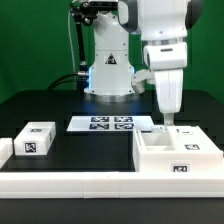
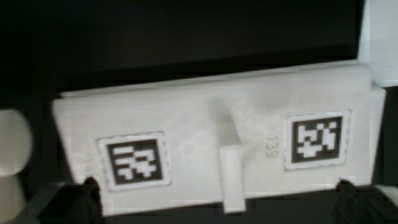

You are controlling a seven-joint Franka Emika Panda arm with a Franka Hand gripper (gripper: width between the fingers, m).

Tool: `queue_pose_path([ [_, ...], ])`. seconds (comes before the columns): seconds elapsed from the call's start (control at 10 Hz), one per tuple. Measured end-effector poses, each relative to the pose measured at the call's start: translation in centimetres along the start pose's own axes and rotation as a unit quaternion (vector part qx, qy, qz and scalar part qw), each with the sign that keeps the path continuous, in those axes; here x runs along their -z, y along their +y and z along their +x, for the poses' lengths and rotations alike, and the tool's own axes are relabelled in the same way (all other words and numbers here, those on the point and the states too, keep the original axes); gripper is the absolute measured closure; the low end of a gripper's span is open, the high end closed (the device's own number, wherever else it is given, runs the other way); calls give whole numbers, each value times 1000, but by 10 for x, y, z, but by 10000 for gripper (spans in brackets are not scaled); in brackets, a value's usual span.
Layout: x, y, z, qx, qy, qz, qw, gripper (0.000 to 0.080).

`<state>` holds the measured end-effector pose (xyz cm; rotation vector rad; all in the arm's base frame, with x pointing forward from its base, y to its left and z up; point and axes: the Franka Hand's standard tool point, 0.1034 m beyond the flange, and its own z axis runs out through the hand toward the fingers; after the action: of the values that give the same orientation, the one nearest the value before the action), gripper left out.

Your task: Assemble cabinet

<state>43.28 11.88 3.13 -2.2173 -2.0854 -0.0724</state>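
Observation:
The cabinet body [image 1: 172, 158], a large white open box with tags on its front, stands at the exterior view's right. A smaller white tagged block [image 1: 34, 140] lies at the exterior view's left. My gripper [image 1: 168, 122] hangs straight down just above the body's far edge. In the wrist view a white face of the body [image 2: 214, 120] shows two square tags and a raised ridge between them. My gripper [image 2: 214, 205] is open. Its dark fingertips [image 2: 80, 202] stand wide apart at either side of this face, and nothing is between them.
The marker board [image 1: 100, 123] lies flat in the middle, in front of the robot base. A long low white border rail [image 1: 70, 182] runs along the near edge. A white rounded part [image 2: 9, 140] shows at the wrist view's edge.

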Motion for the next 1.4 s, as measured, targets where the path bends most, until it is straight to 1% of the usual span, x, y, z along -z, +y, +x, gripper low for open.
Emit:
queue_pose_path([
  [0.2, -13, -4, 0, -3, 6, 7, 1000, 151],
  [0.3, -17, -4, -2, -6, 11, 5, 1000, 151],
  [0.4, -17, -3, -3, -7, 12, 3, 1000, 151],
  [0.6, -17, -3, -2, -8, 12, 3, 1000, 162],
  [0.7, -17, -3, -3, -8, 12, 3, 1000, 330],
  [0.8, -17, -3, -3, -8, 12, 3, 1000, 532],
  [0.9, -17, -3, -3, -8, 12, 3, 1000, 672],
  [1.0, -17, -3, -3, -8, 12, 3, 1000, 672],
  [1.1, -17, -3, -2, -8, 12, 3, 1000, 738],
  [1.4, -17, -3, -2, -8, 12, 3, 1000, 738],
])
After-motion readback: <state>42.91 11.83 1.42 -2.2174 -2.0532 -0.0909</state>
